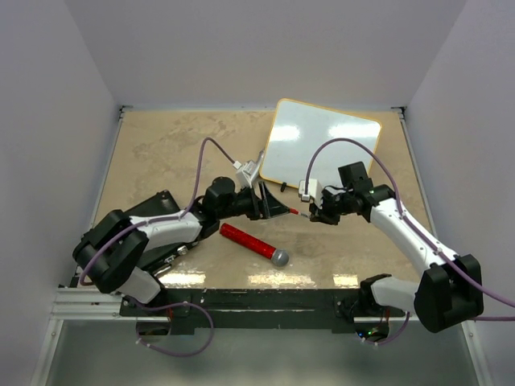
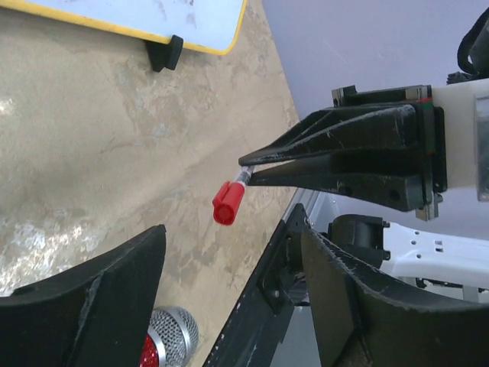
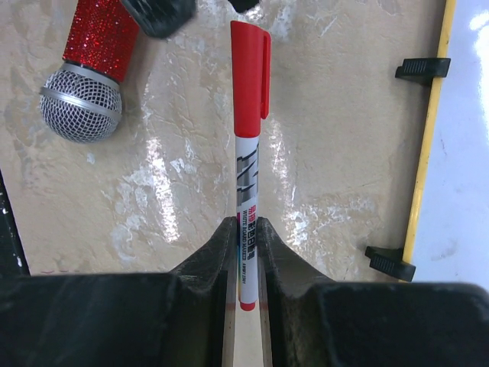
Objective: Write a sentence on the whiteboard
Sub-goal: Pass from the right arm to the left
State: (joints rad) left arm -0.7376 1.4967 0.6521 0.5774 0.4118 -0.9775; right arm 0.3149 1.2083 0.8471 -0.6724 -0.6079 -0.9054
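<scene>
The whiteboard (image 1: 322, 149) lies at the back of the table, right of centre, with a yellowish frame and black feet. Its surface looks blank; no sentence shows on it. My right gripper (image 1: 315, 211) (image 3: 245, 223) is shut on the barrel of a whiteboard marker (image 3: 248, 115) and holds it level above the table. The marker's red cap (image 2: 229, 200) points at my left gripper (image 1: 278, 205) (image 2: 233, 245). That gripper is open, its fingers wide apart just short of the cap, with nothing between them. The board's edge (image 3: 466, 153) runs along the right of the right wrist view.
A red glitter microphone (image 1: 253, 243) (image 3: 88, 76) with a silver mesh head lies on the table in front of both grippers. A black flat box (image 1: 157, 209) sits under the left arm. White walls close in the table on three sides.
</scene>
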